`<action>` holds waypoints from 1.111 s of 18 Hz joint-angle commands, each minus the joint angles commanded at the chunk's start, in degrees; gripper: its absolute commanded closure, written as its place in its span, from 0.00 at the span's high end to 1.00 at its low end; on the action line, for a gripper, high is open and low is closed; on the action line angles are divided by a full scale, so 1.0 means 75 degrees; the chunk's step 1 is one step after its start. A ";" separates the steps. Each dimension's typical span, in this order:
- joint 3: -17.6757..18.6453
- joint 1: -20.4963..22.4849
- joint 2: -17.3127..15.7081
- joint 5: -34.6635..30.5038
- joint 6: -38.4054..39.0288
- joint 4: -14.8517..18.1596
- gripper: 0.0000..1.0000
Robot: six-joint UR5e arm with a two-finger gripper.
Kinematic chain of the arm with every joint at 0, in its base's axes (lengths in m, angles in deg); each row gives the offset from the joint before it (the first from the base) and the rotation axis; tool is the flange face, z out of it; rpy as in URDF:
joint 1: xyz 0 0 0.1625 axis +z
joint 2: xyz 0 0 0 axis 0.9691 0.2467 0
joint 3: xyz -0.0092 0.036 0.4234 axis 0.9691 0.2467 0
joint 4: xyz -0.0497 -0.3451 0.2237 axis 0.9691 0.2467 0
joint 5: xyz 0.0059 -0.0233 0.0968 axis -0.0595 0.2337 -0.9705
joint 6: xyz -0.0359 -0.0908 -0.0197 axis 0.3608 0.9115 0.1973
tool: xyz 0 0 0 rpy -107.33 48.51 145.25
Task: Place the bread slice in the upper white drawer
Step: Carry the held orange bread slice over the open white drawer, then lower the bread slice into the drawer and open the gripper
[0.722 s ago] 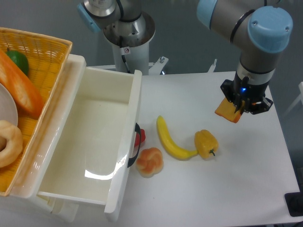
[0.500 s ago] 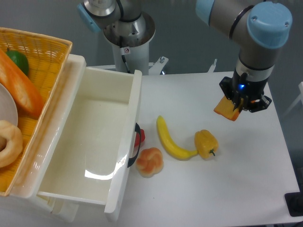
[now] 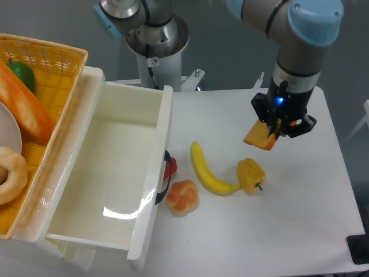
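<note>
The bread slice hangs in the air right of the frame's centre, clamped in the claw. It is tilted, its orange face turned down and to the left, and most of it sticks out below and left of the claw, with one edge lost between the dark fingers. The claw is closed narrow on that edge, pointing down from the grey and blue arm that comes in from the upper right. A small blue light shows on the claw body just above the slice.

The slice is off the desk, above the bare white surface. Just below it, slightly left, lies a yellow pepper, and left of that a banana whose lower tip touches the pepper. A round bun sits further left, lower centre, just beside the drawer front.

The drawer fills the left-centre of the frame, pulled open, with its glossy white inside showing a bright reflection. Its thick front panel faces right and carries a black handle close to the bun. The slice is well apart from the drawer, to its right, with the banana between them lower down.

At the far left, a yellow basket holds a baguette, a green item in its upper corner and a pale ring-shaped pastry at the frame's edge. The arm's base stands at the top centre.
</note>
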 joint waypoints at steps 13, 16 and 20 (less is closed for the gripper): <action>0.0176 -0.1826 -0.1408 0.0987 0.3469 -0.0362 0.00; 0.0339 -0.2226 -0.1361 0.0975 0.3623 -0.0492 0.00; 0.0550 -0.2519 -0.1314 0.0951 0.3600 -0.0504 0.00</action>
